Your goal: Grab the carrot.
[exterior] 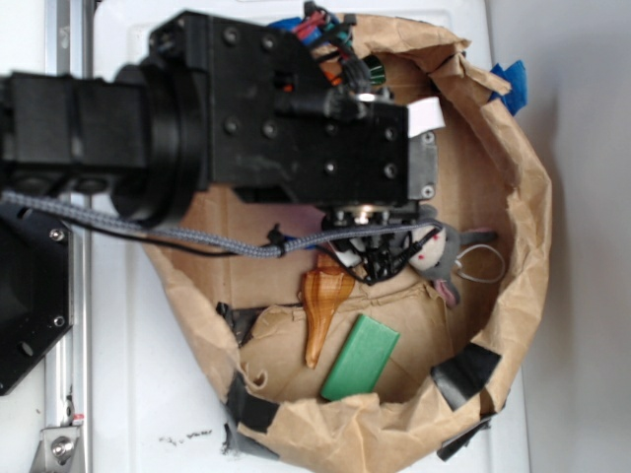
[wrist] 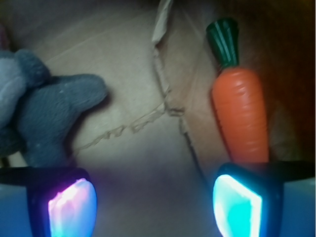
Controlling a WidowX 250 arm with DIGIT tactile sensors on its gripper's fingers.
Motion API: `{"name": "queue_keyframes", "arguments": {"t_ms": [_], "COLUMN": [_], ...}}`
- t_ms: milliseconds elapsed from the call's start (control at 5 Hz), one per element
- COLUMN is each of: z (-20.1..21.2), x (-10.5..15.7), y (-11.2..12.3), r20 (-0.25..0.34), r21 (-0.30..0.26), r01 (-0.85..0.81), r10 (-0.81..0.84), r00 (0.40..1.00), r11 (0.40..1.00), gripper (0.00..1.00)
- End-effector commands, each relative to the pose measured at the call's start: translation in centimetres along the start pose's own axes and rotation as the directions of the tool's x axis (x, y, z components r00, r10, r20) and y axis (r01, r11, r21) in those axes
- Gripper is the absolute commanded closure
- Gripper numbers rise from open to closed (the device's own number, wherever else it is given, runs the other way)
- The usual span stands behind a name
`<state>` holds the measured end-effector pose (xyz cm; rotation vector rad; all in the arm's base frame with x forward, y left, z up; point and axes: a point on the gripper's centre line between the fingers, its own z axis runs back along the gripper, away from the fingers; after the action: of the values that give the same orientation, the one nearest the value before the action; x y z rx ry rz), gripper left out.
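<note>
From the exterior view, the black WidowX arm (exterior: pixel 197 118) reaches in from the left over a white bench (exterior: pixel 128 394) and covers much of a brown paper bag (exterior: pixel 513 227) whose rolled-down rim makes a shallow basin, patched in places with black tape (exterior: pixel 463 372). A grey braided cable (exterior: pixel 148 229) runs along the underside of the arm toward the wrist. On the paper floor below the wrist lies a ridged orange-brown spiral seashell (exterior: pixel 320 310), and just to its right a flat green block (exterior: pixel 361 357) lies tilted. Further right, a grey plush toy (exterior: pixel 446 251) with a wire ring (exterior: pixel 481 264) beside it sits near the bag's right wall. The gripper itself is hidden beneath the wrist housing in this view. In the wrist view, the plush toy (wrist: pixel 44 108) fills the left side, one grey limb stretched toward the middle over the creased paper. The gripper (wrist: pixel 153 200) has its jaws spread wide with nothing between them, the left pad (wrist: pixel 71 207) glowing pink-violet and the right pad (wrist: pixel 236 205) cyan. At the right, the carrot (wrist: pixel 240 111) lies on the paper with its dark green stem cap pointing away from the camera; its tapered tip passes behind the right finger, and it seems to lie just at that finger rather than between the jaws, though whether they touch is unclear.
</note>
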<state>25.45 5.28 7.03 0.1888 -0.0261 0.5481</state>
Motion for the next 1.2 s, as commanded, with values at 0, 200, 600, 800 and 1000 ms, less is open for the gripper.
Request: {"name": "queue_keyframes", "arguments": {"t_ms": [0,200,600,800,1000], "z": [0.7,0.0,-0.8,-1.2,-1.9], "x": [1.2,1.5,2.9,3.6,4.1], "y": [4.4,5.0,5.5,5.7,5.5], "r20": [0.106,0.132,0.129,0.143,0.199], "r21": [-0.021,-0.007,0.019,0.036,0.046], "r01": [0.019,0.06,0.057,0.075,0.135], "r10": [-0.017,-0.059,-0.059,-0.079,-0.141], "r00": [0.994,0.989,0.99,0.987,0.97], "r11": [1.0,0.998,0.998,0.997,0.99], "gripper": [0.0,0.0,0.0,0.0,0.0]}}
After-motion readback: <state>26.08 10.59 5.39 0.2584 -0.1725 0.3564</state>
